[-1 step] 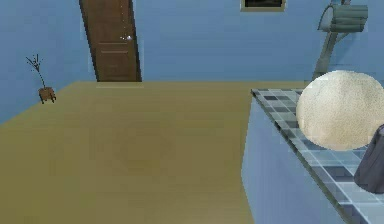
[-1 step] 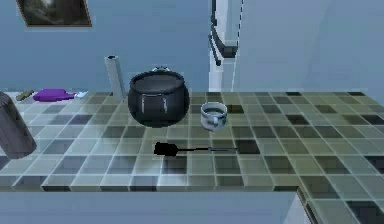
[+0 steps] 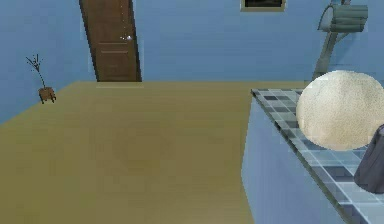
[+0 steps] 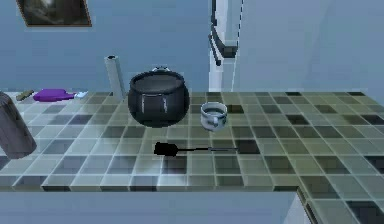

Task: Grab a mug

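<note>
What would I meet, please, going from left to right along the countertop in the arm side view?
grey cylinder → purple object → pale upright roll → black pot → mug

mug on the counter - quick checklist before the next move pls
1. Is the mug located on the tiled counter: ok.
2. Is the mug upright, opening upward: ok.
3. Is the mug apart from the black pot beside it: ok, though close.
4. Is the near side of the mug free: not ok, a black utensil lies on the tiles in front of it and may cross the reach.
5. Handle direction: cannot tell.
</note>
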You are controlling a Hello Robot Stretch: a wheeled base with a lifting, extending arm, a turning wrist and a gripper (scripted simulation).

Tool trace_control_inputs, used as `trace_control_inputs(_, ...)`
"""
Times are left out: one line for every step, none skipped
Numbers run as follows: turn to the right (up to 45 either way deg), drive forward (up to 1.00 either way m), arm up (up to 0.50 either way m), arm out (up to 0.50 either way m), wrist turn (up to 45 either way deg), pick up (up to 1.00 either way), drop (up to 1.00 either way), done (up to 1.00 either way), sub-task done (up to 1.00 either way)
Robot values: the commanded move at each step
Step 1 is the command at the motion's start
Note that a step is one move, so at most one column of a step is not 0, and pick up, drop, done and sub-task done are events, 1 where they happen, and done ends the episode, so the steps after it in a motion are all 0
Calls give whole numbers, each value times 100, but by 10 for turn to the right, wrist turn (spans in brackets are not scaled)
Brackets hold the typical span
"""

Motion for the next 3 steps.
trace_control_inputs(0,0,38,0,0,0,0,0,0)
trace_control_inputs(0,0,0,36,0,0,0,0,0)
trace_control_inputs(0,0,0,0,450,0,0,0,0)
